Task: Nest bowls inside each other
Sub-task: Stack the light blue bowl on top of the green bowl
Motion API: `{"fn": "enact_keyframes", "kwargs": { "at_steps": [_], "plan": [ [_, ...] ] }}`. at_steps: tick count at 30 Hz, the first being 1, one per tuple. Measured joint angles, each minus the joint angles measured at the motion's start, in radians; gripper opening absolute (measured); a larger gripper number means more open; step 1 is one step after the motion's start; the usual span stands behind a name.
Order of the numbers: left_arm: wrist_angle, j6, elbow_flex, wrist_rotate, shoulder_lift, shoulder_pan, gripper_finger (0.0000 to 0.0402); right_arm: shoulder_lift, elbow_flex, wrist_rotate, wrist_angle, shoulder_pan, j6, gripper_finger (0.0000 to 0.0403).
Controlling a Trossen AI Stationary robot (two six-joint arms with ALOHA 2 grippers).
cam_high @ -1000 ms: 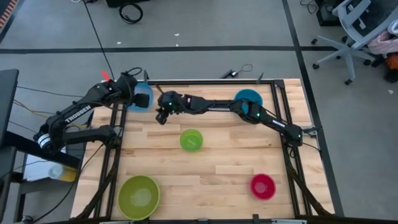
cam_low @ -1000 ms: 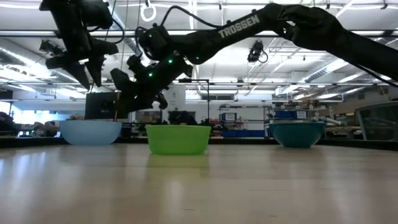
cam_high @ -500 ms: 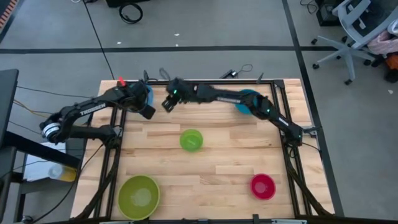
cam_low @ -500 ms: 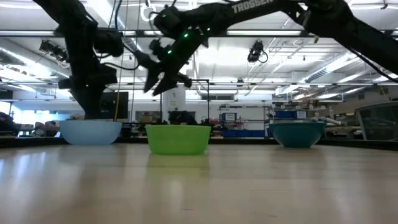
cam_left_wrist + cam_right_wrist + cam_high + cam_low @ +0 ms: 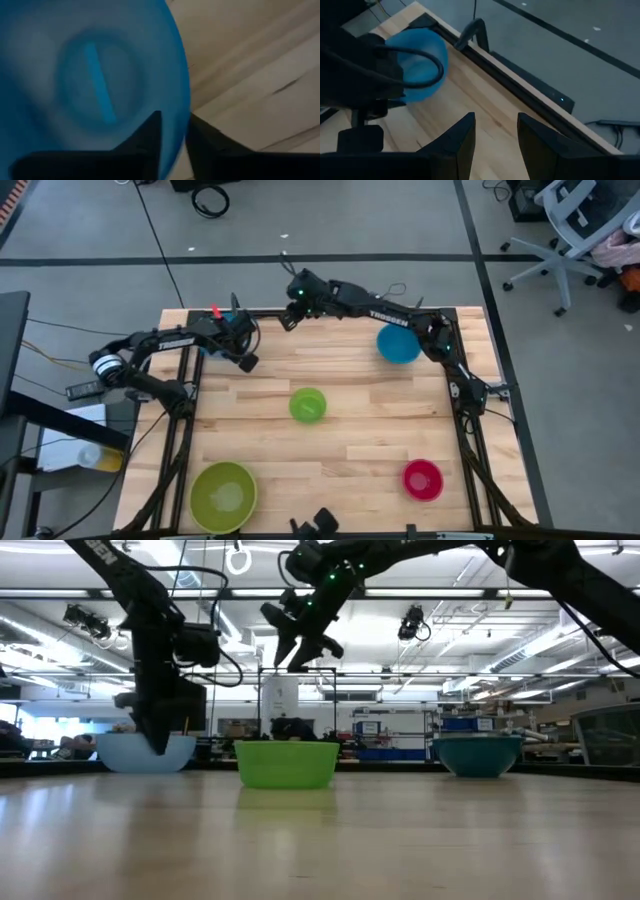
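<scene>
The light translucent blue bowl (image 5: 222,332) sits on its base at the table's far left. My left gripper (image 5: 173,120) comes down on it from above and is closing on its rim. My right gripper (image 5: 288,312) hangs open and empty, high over the far edge (image 5: 292,652). The teal-blue bowl (image 5: 398,345) stands at the far right and the small green bowl (image 5: 307,405) in the middle. Near the front edge are the large lime-green bowl (image 5: 224,495) on the left and the red-pink bowl (image 5: 422,479) on the right. My left gripper has the light blue bowl's rim (image 5: 179,102) between its fingers, one finger (image 5: 150,135) inside the bowl and one (image 5: 202,137) outside, on the side toward the table's middle. The fingers point steeply down. The bowl stands upright with its base on the table (image 5: 145,765).
A black frame rail (image 5: 520,85) runs along the far edge under my right gripper. The right arm (image 5: 400,320) stretches over the far side above the teal-blue bowl. Bare wood lies between the bowls in the middle (image 5: 360,420).
My left gripper has sunk onto the light blue bowl's rim, rolled, and narrowed its fingers on the rim. My right gripper has risen and drawn away from that bowl toward the table's far edge, staying open. No bowl has moved.
</scene>
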Motion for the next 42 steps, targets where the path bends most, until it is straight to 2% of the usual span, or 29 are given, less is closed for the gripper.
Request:
{"fn": "enact_keyframes", "kwargs": {
  "at_steps": [2, 6, 12, 16, 19, 24, 28, 34, 42],
  "plan": [
    [-0.003, 0.026, 0.012, 0.007, 0.008, -0.022, 0.0019, -0.012, 0.0, 0.0, -0.038, -0.012, 0.016, 0.0151],
    [-0.016, 0.149, 0.045, 0.016, -0.038, -0.126, 0.0007, -0.013, -0.001, -0.004, -0.131, -0.037, 0.029, 0.0151],
    [-0.013, 0.601, 0.101, -0.002, -0.133, -0.384, 0.0003, -0.013, -0.001, -0.108, -0.166, -0.056, 0.028, 0.0151],
    [-0.027, 0.857, 0.101, -0.045, -0.155, -0.526, 0.0002, -0.025, -0.001, -0.228, -0.164, -0.062, 0.03, 0.0151],
    [-0.059, 0.882, 0.101, -0.055, -0.143, -0.572, 0.0002, -0.051, -0.001, -0.262, -0.162, -0.052, 0.03, 0.0151],
    [-0.055, 0.896, 0.101, -0.114, -0.111, -0.608, 0.0001, -0.067, -0.001, -0.171, -0.162, 0.001, -0.046, 0.0151],
    [-0.026, 0.915, 0.101, -0.174, -0.095, -0.627, 0.0001, -0.059, -0.002, -0.206, -0.175, 0.038, -0.116, 0.0151],
    [-0.009, 0.962, 0.101, -0.255, -0.094, -0.681, 0.0002, -0.045, -0.014, -0.096, -0.19, 0.065, -0.128, 0.0151],
    [-0.004, 0.923, 0.102, -0.299, -0.093, -0.751, 0.0005, -0.042, -0.024, -0.175, -0.203, 0.058, -0.138, 0.0141]
  ]
}}
